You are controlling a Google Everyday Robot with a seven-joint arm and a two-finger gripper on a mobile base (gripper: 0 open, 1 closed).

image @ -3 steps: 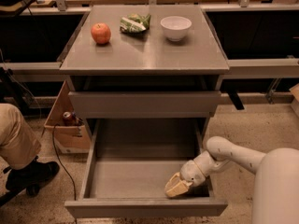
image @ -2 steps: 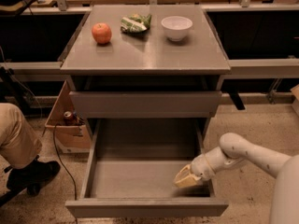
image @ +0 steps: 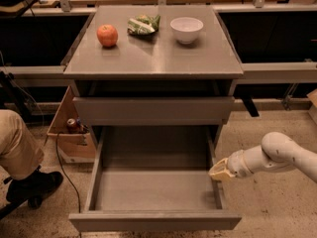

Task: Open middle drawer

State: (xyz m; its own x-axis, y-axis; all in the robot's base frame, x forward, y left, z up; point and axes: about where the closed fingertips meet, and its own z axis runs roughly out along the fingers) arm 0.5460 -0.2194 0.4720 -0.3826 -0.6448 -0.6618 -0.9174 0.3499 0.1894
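**Grey middle drawer drawn out, end effector at its right wall**

Grey metal all over the cabinet. Second level down, the middle drawer: drawn far out toward the near side, plain handleless front nearest, bare grey bottom in full view between its two side walls. Directly above, the upper drawer, with its front projecting only a little from the frame. Between that front and the top slab, a dark open gap.

From the right edge, a white arm, reaching leftward and slightly down over the speckled floor. At its tip, the yellowish end effector, right at the top of the open drawer's right side wall, roughly midway between far and near. Touching the wall or only just beside it: cannot tell. Shut; whether holding something: cannot tell either.

On the counter, toward the far edge, three things in a row, each apart from the next. At the left, a red apple. In the middle, a crumpled green snack bag. At the right, a white bowl, upright.

Left of the cabinet, on the floor, an open cardboard box with a red can inside. Farther left and nearer, a person's leg in tan trousers, ending in a black shoe. Between shoe and cabinet, a dark cable trailing over the floor.
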